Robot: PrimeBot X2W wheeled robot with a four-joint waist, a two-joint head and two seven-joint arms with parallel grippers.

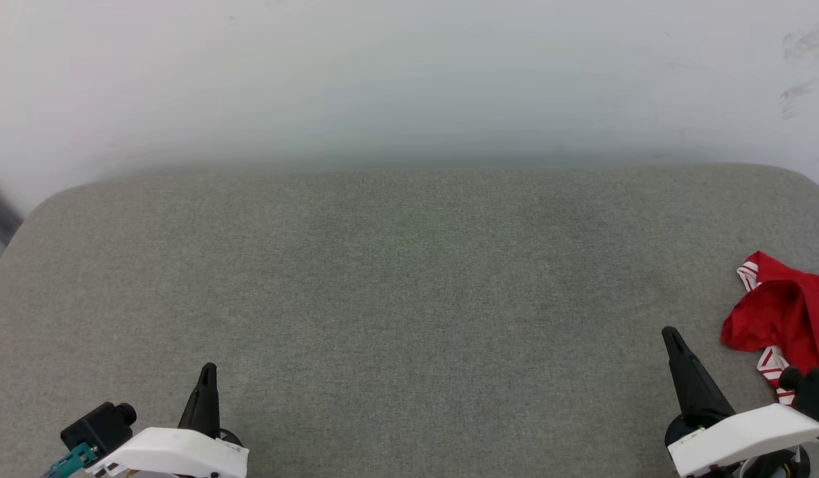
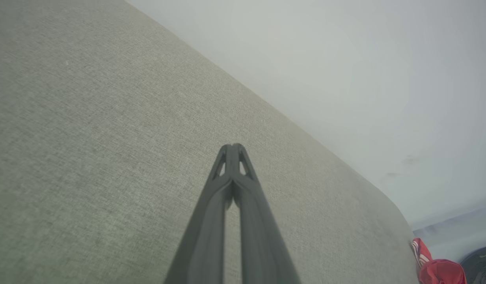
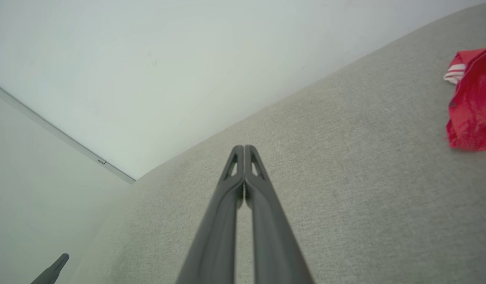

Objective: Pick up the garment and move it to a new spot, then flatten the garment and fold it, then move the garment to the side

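Garment lying bunched at cushion edge; left gripper and right gripper resting closed, empty; right likely needing to open before pinching a raised fold.

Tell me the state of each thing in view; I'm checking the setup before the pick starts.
red garment: crumpled in a heap at the right edge of the grey upholstered surface, unfolded, not held.
left gripper: shut, empty.
right gripper: shut, empty, beside the garment but apart from it.
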